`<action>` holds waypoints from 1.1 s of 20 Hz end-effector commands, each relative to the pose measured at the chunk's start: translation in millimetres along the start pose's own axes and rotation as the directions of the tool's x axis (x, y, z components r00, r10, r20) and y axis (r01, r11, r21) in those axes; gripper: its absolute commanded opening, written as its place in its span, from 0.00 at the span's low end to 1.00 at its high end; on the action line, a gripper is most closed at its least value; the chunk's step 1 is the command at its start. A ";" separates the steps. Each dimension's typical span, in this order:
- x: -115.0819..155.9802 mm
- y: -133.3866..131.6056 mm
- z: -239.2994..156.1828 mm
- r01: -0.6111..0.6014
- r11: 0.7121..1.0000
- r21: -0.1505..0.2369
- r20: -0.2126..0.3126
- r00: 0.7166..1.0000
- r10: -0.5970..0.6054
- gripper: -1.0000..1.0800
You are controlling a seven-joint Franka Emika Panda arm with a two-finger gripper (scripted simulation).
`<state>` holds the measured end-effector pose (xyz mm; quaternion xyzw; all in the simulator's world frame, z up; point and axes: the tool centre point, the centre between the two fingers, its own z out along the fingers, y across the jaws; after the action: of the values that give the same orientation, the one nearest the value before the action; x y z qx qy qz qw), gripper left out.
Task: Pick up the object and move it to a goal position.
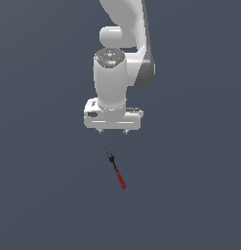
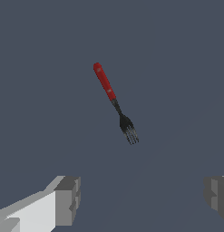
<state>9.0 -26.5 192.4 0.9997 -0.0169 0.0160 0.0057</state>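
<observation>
**A:** How far along is this one?

**B:** Barely started, I'd say. The gripper [image 1: 112, 132] is spread wide with nothing in it. The fork [image 1: 117, 171], red handle and black tines, lies flat on the floor [image 1: 39, 195], ahead of the jaws rather than between them.

**A:** So what's left?

**B:** Pretty much everything: line up, drop, pinch the handle, carry it to the goal.

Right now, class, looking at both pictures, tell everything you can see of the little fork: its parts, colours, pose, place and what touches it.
The fork is small and thin, with a glossy red handle, a narrow dark neck and a black head ending in short tines. It lies flat on the plain grey floor, slanted, in one piece. In the exterior view its tines point toward the pincer, which hangs open above it, apart from it. Only the floor touches it.
</observation>
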 end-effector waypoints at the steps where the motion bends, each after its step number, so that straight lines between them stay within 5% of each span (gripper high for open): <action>1: 0.0 0.0 0.0 0.000 1.000 0.000 0.000 1.000 0.000 0.96; 22: 6.1 0.6 13.3 0.085 0.996 -0.026 0.018 0.996 -0.085 0.96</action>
<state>12.4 -27.8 183.1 0.9996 0.0190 0.0080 0.0195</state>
